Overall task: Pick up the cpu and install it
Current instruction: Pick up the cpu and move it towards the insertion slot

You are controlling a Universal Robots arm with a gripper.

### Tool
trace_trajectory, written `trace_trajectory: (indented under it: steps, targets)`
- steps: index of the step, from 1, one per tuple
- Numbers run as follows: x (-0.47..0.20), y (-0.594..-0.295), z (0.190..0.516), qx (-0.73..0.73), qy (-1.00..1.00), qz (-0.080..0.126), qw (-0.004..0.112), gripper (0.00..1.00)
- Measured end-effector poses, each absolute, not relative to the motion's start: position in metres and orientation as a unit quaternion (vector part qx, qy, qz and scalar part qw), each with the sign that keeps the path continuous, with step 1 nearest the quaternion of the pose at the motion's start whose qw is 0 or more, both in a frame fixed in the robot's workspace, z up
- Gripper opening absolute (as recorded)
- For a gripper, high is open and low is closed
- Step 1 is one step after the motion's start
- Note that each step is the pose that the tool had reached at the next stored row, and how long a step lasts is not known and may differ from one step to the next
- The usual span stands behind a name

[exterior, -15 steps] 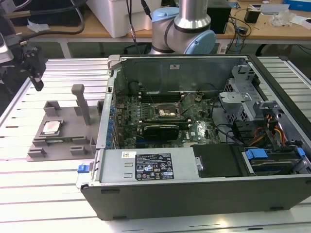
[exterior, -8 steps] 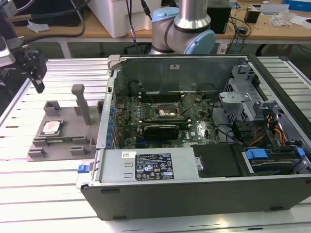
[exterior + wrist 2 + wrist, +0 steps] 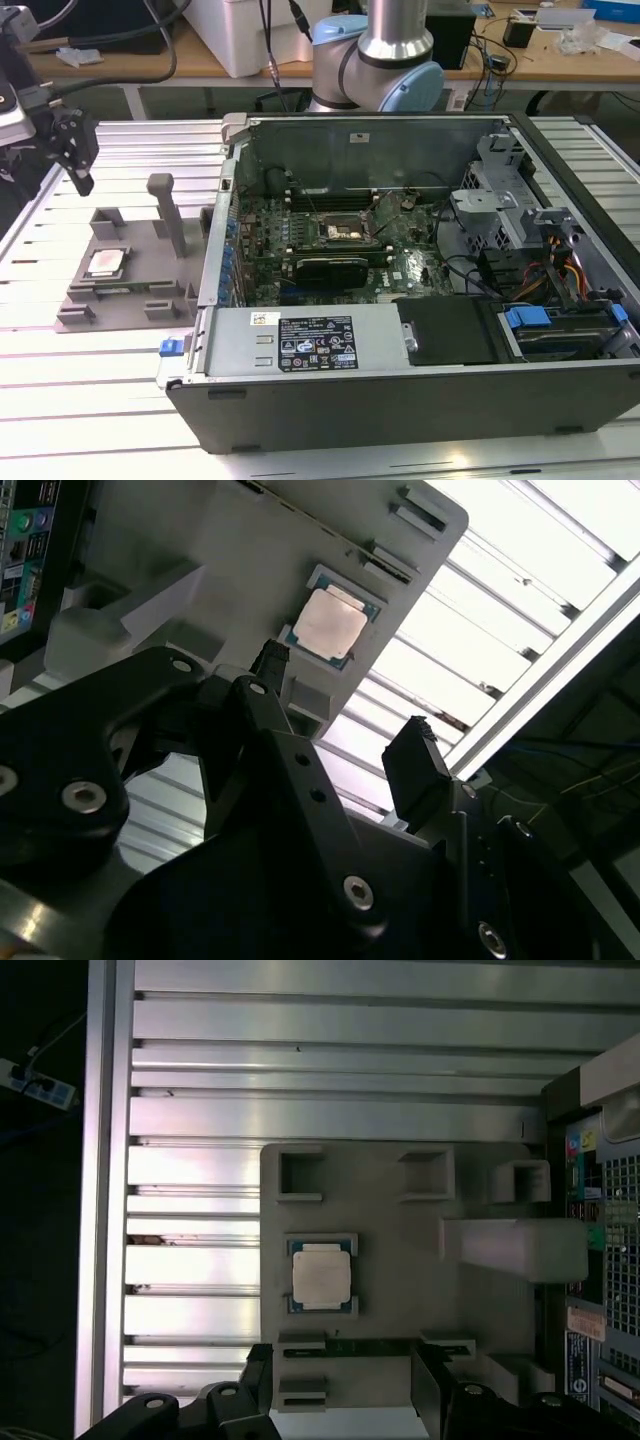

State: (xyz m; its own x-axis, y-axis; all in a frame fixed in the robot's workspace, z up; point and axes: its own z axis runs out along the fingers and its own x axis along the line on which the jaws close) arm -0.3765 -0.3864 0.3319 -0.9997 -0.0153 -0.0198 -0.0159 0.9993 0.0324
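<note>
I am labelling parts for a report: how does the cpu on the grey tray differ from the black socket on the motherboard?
The cpu has a silvery top; the socket is a black frame. The cpu lies on the grey tray outside the case; the socket sits on the motherboard inside it. Both are square and flat.
</note>
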Motion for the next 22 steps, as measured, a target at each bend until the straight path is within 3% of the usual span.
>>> trace_trajectory:
  steps: [22]
  targets:
    - [-0.377, -0.384, 0.309, -0.017, 1.000, 0.006, 0.009, 0.66]
